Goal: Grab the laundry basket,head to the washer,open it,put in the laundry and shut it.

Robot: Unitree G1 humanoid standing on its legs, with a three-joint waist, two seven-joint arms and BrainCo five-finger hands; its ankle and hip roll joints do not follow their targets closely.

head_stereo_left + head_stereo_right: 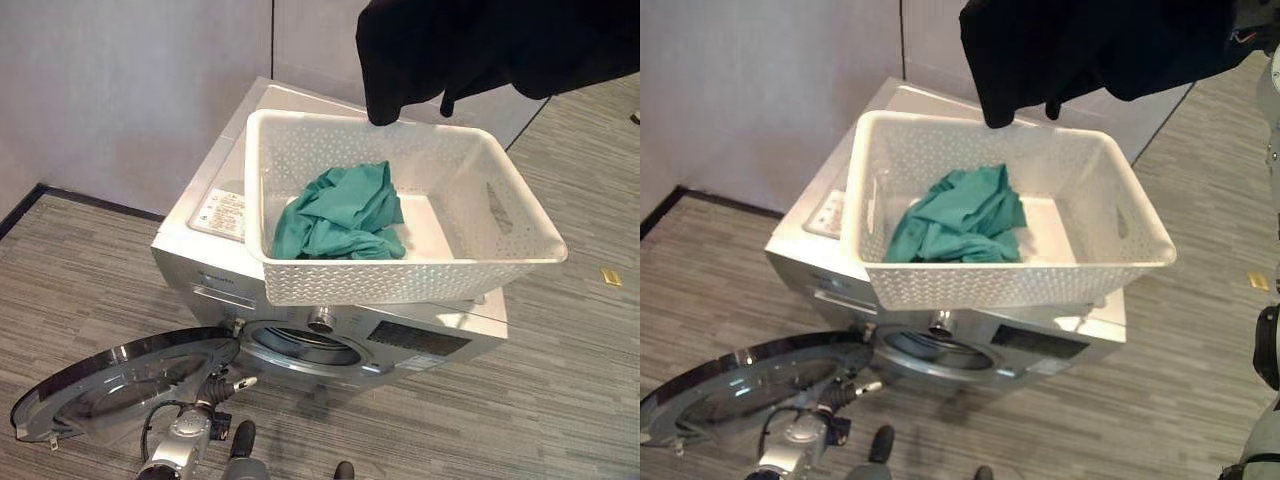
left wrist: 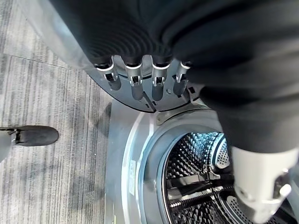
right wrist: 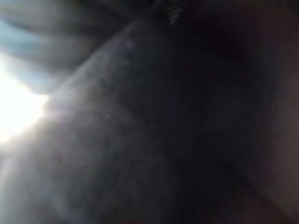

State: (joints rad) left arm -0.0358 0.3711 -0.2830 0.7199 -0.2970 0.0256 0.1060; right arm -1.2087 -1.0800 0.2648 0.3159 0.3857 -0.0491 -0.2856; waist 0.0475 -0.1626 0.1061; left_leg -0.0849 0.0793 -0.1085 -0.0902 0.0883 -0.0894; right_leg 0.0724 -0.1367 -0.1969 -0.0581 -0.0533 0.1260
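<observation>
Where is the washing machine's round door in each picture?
Left eye view: door, lower left, swung open.
Right eye view: lower left again.
Left wrist view: grey rim just behind the left hand's fingers.
Right wrist view: too dark to tell.
Shared landmark: the drum opening beside it.

washer (image 1: pixel 330 330) label sticker (image 1: pixel 222 213), print seemingly unreadable
</observation>
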